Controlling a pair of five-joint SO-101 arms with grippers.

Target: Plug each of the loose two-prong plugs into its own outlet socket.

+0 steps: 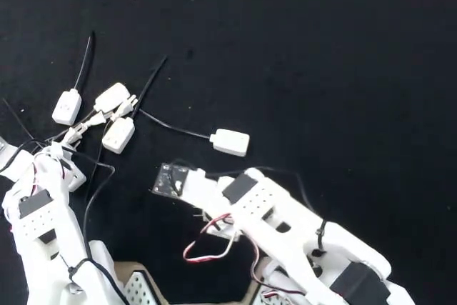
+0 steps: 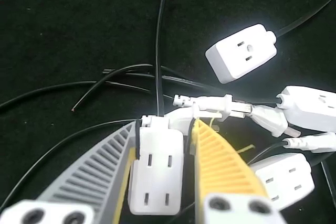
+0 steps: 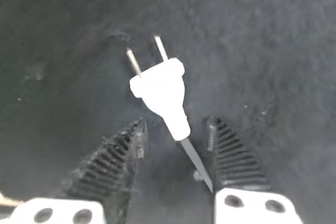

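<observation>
Plugging looked unfinished: socket held, plug not yet grasped.
Left end effector (image 2: 164, 129) was clamped on a white socket (image 2: 155, 171) at the near left; right end effector (image 3: 176, 124) stood half open astride a loose plug (image 3: 160, 90) lying on the black surface (image 1: 343, 69), holding nothing. Another free socket (image 1: 230, 142) lay centre. Dark clutter lined the far room edge.

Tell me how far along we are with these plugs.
Done: nothing clearly; one other plug lies against an edge socket, seating unclear. In hand: left gripper shut on a held socket; right gripper open around a loose plug on the table. Left: grasp that plug and insert it; a free socket lies unused.
</observation>
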